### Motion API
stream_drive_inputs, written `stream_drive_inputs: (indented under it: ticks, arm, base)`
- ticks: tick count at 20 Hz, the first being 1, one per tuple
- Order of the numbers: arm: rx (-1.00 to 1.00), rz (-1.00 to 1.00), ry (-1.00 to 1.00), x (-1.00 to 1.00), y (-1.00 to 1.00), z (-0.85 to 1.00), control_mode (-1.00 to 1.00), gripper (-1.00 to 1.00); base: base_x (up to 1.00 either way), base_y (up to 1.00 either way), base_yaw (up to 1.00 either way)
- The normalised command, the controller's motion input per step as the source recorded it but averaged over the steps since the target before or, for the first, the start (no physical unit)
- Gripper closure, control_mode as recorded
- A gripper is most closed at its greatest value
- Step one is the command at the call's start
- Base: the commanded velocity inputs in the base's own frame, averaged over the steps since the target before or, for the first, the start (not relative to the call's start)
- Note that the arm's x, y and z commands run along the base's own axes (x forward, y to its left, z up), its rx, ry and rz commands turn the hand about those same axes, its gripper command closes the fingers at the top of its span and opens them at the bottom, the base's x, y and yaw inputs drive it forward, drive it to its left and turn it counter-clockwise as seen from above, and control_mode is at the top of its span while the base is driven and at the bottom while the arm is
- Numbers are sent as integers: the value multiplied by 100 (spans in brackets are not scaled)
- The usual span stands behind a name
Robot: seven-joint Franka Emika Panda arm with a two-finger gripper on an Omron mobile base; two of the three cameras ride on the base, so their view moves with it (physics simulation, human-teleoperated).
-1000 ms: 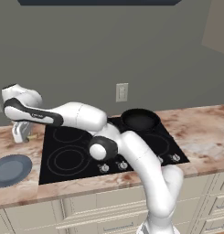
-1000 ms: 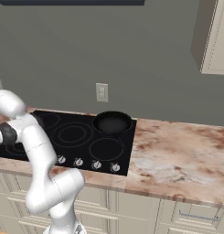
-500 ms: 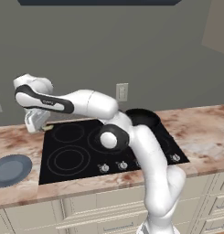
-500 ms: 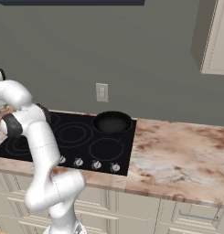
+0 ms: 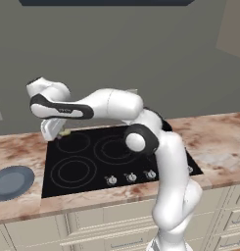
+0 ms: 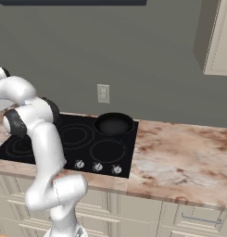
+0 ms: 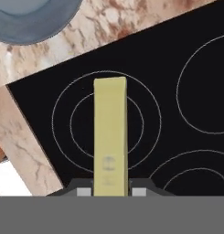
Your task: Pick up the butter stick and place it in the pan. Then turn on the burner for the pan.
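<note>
The gripper is clenched on the butter stick, whose long axis runs straight out from the fingertips, above the stovetop. In the left base view it hangs over the far left burner. The pan stands on the far right burner, well apart, so I judge the carry must go to the right.

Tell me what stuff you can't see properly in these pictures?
- The butter stick: its near end goes behind the grey band at the bottom of the hand view, so where the jaws pinch it is hidden.
- The plate: cut off by the hand view's top edge.
- The pan: mostly hidden behind the arm in the left base view.
- The stove knobs: markings too small to read in the right base view.
</note>
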Motion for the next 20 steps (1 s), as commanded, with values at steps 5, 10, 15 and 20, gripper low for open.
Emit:
stream_drive_inputs:
  ticks: [5,10,15,20]
  arm:
    - [14,-14,-17,0,-89,0,-100,100]
    - [20,-15,-7,0,-96,5,-100,100]
    - [12,-15,-8,3,-89,12,-100,100]
    - [8,-15,-1,0,-94,32,-100,100]
  base:
    - [0,0,0]
    - [0,0,0]
    - [0,0,0]
    - [0,0,0]
